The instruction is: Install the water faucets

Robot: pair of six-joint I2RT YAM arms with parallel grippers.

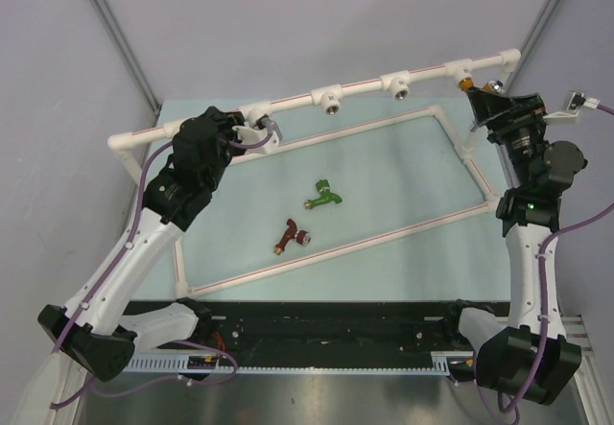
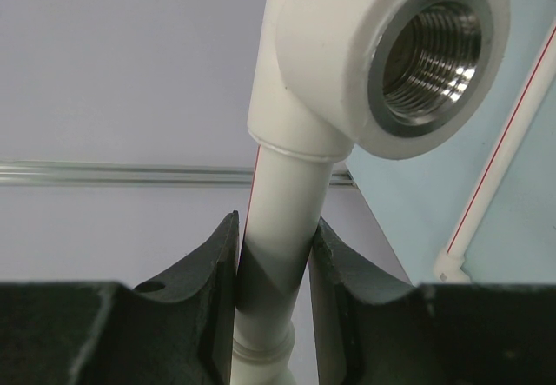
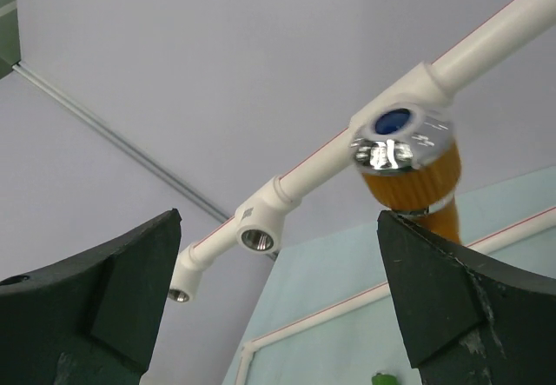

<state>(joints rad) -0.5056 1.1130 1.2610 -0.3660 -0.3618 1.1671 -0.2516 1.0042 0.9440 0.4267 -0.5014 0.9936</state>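
Observation:
The orange-yellow faucet (image 1: 467,83) sits at the rightmost tee of the white pipe frame's top rail (image 1: 365,85); the right wrist view shows its chrome cap with a blue dot (image 3: 410,169). My right gripper (image 1: 484,100) is open beside it, its right finger (image 3: 452,307) just under the faucet and nothing between the jaws (image 3: 278,268). The green faucet (image 1: 323,195) and the red-brown faucet (image 1: 292,237) lie loose on the mat. My left gripper (image 1: 251,136) is shut on the rail (image 2: 276,255) just below an empty threaded tee socket (image 2: 430,55).
Two more empty tee sockets (image 1: 331,100) (image 1: 396,84) sit along the rail, and also show in the right wrist view (image 3: 258,239). The frame's lower pipes (image 1: 384,235) ring the pale green mat (image 1: 403,185). Grey walls stand behind and at both sides.

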